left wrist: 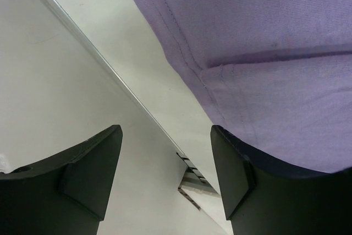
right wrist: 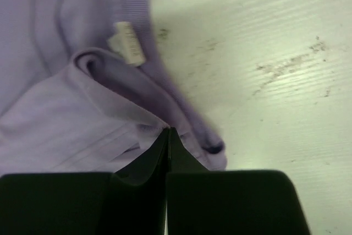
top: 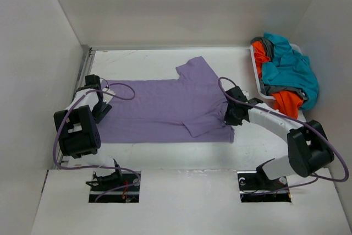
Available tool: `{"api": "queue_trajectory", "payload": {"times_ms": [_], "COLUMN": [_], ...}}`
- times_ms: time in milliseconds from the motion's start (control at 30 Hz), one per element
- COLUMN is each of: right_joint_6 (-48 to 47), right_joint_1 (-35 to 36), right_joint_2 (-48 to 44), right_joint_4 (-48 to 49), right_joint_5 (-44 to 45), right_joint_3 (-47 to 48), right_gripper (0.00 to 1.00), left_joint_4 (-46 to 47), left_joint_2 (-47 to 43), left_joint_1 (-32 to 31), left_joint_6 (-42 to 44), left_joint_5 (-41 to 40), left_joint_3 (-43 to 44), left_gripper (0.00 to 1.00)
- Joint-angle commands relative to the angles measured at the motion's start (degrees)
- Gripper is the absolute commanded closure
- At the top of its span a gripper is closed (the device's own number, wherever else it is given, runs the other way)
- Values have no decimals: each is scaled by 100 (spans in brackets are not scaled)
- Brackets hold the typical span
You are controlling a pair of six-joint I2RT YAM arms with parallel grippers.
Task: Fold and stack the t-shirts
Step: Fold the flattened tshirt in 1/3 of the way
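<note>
A lavender t-shirt (top: 165,105) lies spread flat across the table, one sleeve pointing to the back and the other folded onto the body. My right gripper (top: 231,113) sits at its right end by the collar. In the right wrist view the jaws (right wrist: 168,130) are shut, with a pinch of lavender cloth (right wrist: 66,119) drawn up to their tips next to the neck label (right wrist: 127,42). My left gripper (top: 102,103) is at the shirt's left hem. It stands open (left wrist: 165,130), the hem (left wrist: 275,53) lying past its right finger, with no cloth in the gap.
A white basket (top: 256,70) at the back right holds a heap of teal (top: 291,70), orange (top: 287,103) and grey (top: 268,45) t-shirts. White walls close in the table on the left, back and right. A metal rail (left wrist: 99,61) runs along the left wall.
</note>
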Motion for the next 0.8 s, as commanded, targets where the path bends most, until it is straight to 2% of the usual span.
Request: {"api": "queue_trajectory", "payload": {"times_ms": [0, 233, 267, 433, 633, 767], "right_joint_6": [68, 59, 59, -64, 401, 893], "right_joint_1": [-352, -703, -782, -941, -863, -599], "right_joint_2": [-127, -118, -205, -688, -1462, -1577], "right_joint_4": [660, 977, 995, 881, 144, 133], "right_joint_5": [-522, -689, -689, -786, -699, -663], "right_joint_3": [-182, -375, -419, -516, -928, -1490], "right_gripper": [100, 89, 83, 70, 50, 48], "left_joint_4": [52, 34, 43, 69, -456, -336], "left_joint_2": [-173, -235, -243, -270, -279, -60], "left_joint_1": [37, 90, 125, 265, 643, 626], "left_joint_6": [45, 63, 80, 116, -95, -104], "left_joint_5": [-26, -26, -26, 79, 1070, 1038], "left_joint_3": [-49, -120, -137, -94, 460, 391], "left_gripper": [36, 36, 36, 36, 34, 34]}}
